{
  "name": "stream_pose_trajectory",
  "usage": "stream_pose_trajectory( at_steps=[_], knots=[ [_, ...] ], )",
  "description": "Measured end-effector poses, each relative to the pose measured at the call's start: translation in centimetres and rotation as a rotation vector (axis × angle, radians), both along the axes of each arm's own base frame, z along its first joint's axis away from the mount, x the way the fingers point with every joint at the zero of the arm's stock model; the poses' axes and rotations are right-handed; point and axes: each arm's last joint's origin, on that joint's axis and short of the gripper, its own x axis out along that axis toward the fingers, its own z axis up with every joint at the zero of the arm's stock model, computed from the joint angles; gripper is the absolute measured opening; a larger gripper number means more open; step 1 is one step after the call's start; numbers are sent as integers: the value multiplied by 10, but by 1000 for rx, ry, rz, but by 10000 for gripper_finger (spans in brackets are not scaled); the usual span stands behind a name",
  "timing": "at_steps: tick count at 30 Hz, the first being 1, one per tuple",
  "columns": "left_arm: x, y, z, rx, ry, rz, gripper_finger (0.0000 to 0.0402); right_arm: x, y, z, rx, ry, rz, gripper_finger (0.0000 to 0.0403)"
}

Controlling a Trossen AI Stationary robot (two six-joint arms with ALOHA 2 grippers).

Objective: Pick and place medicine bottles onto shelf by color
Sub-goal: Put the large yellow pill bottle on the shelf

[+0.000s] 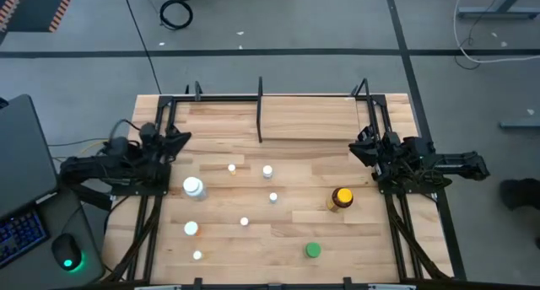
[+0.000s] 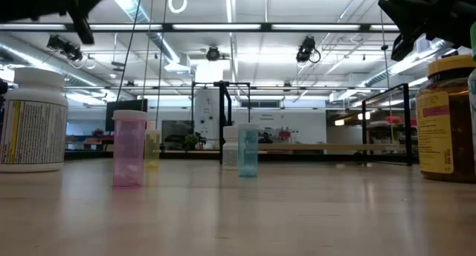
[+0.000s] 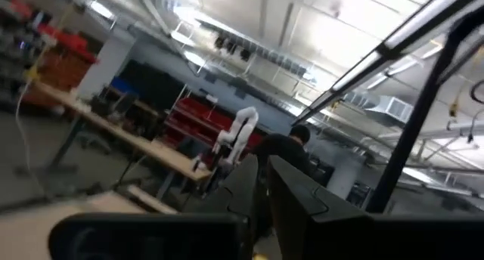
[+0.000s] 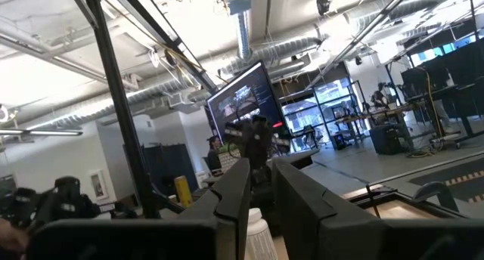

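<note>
Light-wood plank tabletop (image 1: pixel 287 168), black-framed. At far edge: narrow wood shelf (image 1: pixel 308 121) between thin black posts, nothing on it. Scattered on tabletop, all upright: large white labelled bottle (image 1: pixel 194 187) toward left side; dark amber yellow-capped bottle (image 1: pixel 341 198) toward right side; green bottle (image 1: pixel 313 250) near front edge. Small white-capped bottles at middle (image 1: pixel 267 170), (image 1: pixel 232 168), (image 1: pixel 273 197), (image 1: pixel 245 222). Orange-and-white small bottle (image 1: pixel 191 229) front left; another tiny one (image 1: pixel 197 255) nearer front edge. All standing apart, none touching.

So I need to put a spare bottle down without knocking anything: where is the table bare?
The shelf plank is bare, as is the strip between amber bottle and green bottle. Small bottles crowd the left centre.
</note>
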Motion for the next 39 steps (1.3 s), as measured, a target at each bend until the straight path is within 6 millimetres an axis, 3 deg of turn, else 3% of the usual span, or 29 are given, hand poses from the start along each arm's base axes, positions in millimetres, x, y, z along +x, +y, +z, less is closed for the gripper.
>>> stream_pose_trajectory(
  at_steps=[6, 12, 16, 23, 30, 33, 39],
  knots=[
    [7, 0, 68, 110, 105, 49, 36, 0, 0, 1, 3, -11, -7, 68],
    [50, 1, 125, 109, 416, 31, 43, -1, -1, 2, 58, -32, 7, 68],
    [75, 2, 161, 104, 466, 23, 42, -2, -2, 5, 73, -39, -35, 68],
    [94, 2, 225, 79, 328, 24, 35, -11, -4, 52, -5, -94, -76, 68],
    [99, 2, 262, 64, 208, 23, 40, -16, -7, 119, -74, -111, -190, 68],
    [96, 2, 269, 64, 188, 24, 40, -7, -9, 143, -78, 4, -217, 68],
    [85, 2, 279, -2, 125, -2, 33, 26, -15, 170, -24, 399, -202, 68]
  ],
)
